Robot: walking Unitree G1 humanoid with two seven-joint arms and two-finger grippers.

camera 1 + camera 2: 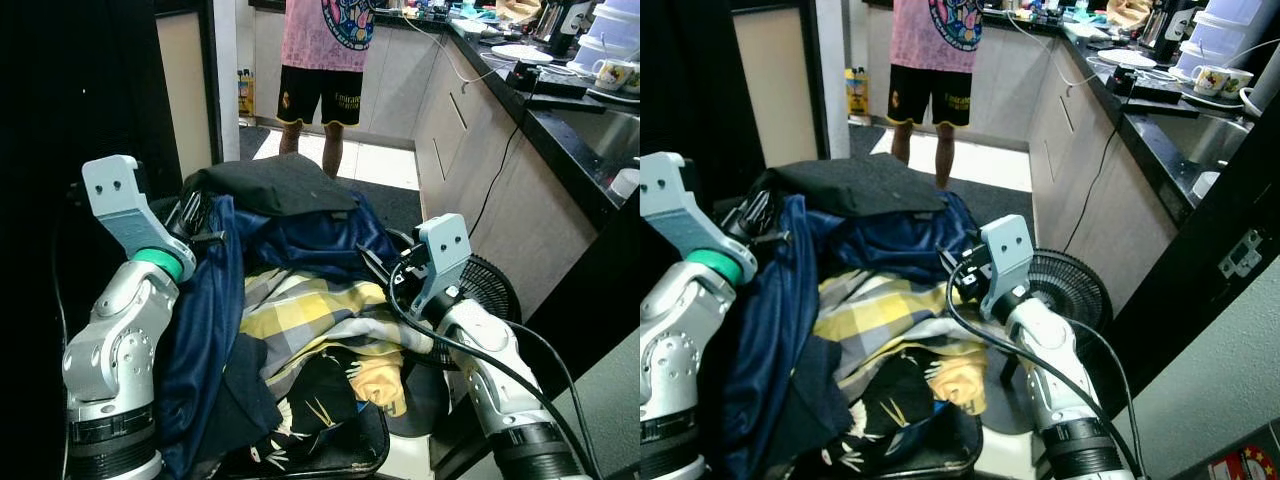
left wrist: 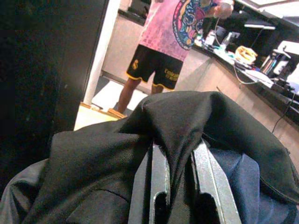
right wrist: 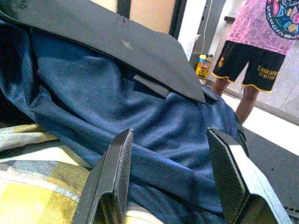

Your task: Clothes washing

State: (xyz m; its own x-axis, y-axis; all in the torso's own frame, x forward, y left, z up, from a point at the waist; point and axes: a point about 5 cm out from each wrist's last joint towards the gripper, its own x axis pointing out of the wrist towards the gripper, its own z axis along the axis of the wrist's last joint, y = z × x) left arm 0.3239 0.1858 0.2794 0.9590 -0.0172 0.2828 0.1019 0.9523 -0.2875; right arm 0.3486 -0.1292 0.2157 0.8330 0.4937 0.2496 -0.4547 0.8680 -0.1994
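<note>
A home kitchen: mugs (image 1: 612,72) and dishes are crowding a black countertop (image 1: 560,120) over beige cabinets (image 1: 455,120).

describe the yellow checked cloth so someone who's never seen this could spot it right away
Start at the heap of laundry between the robot's two arms. Just below the navy garment, in the heap's middle, lies the checked cloth, the one piece with yellow, grey and white squares, among dark clothes.
</note>
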